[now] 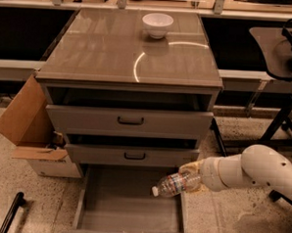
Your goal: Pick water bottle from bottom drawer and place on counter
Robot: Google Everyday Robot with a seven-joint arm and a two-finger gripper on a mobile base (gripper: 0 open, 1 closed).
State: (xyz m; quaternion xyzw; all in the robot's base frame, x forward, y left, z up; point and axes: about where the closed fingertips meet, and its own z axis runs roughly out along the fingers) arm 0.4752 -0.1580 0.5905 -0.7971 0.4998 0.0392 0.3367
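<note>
The water bottle (173,184) is a clear plastic bottle with a white cap and a red-and-white label. It is tilted, cap pointing down and left, held in the air above the right side of the open bottom drawer (127,201). My gripper (191,178) is shut on the bottle's base end, and the white arm reaches in from the right. The drawer's grey inside holds nothing else. The counter (115,53) is the glossy grey-brown cabinet top with a curved glare, well above the bottle.
A white bowl (157,24) stands at the counter's back middle. Two shallower drawers with black handles (130,120) stick out above the bottom one. An open cardboard box (30,132) sits left of the cabinet. A dark side table (277,47) stands at the right.
</note>
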